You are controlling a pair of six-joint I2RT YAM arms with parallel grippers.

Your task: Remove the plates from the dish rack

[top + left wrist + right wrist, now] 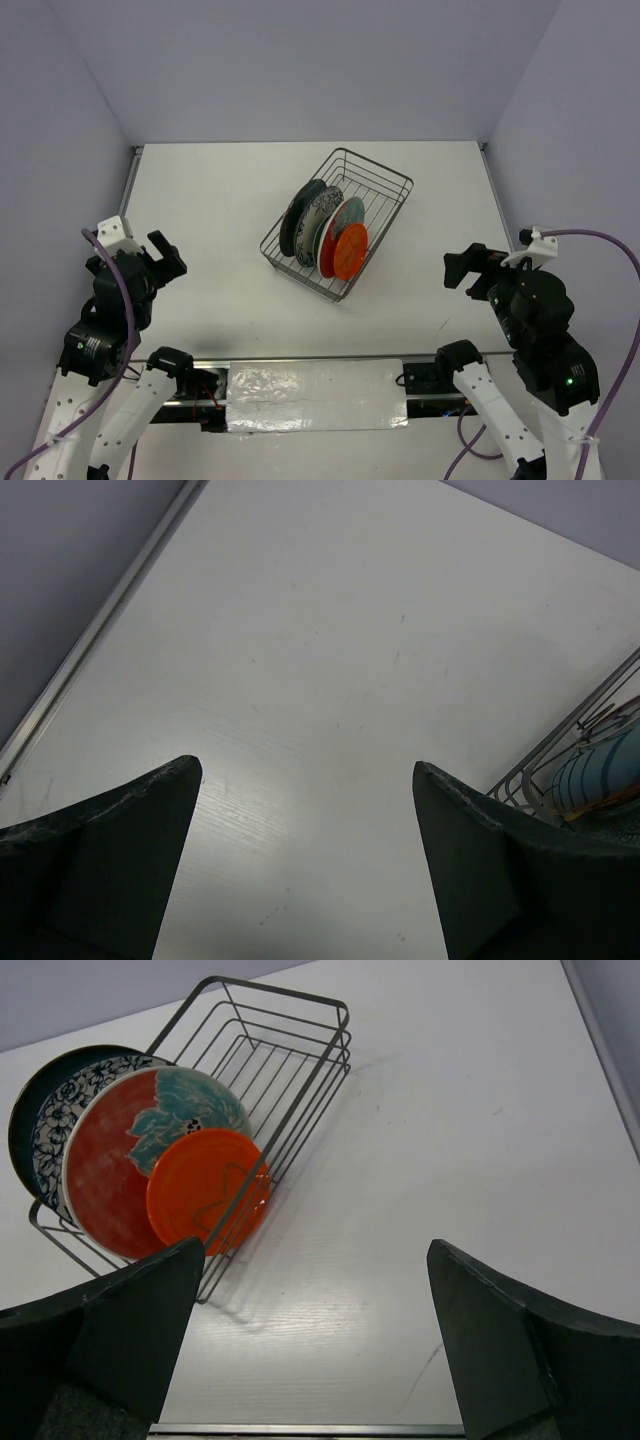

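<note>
- While you look down from the top camera, the dish rack [375, 190] sits just right of the middle of the white table [220, 220]. Its long axis runs from 7 to 1 o'clock.
- Four plates [325, 228] stand on edge, crowded into its 7 o'clock end. From 10 towards 4 o'clock you have the dark teal plate [296, 215], the blue-and-white plate [320, 210], the red-and-teal plate [346, 213] and the small orange plate [350, 252].
- Pale lilac walls [300, 60] close the table in on three sides. A metal strip [131, 180] runs along its 9 o'clock edge, and a shiny panel [315, 395] lies between the arm bases at 6 o'clock.
- Your left gripper [172, 255] hangs at 8 o'clock of the rack and your right gripper [462, 268] at 4 o'clock. Both are well apart from it, fingers spread wide, holding nothing.
- The right wrist view shows you the plate faces best: blue flowers, a teal leaf patch on red, and a wire loop crossing the orange one.
- Your left wrist view is mostly bare tabletop. A rack corner and a sliver of bluish plate show at its 4 o'clock edge, and you cannot tell which plate it is.
</note>
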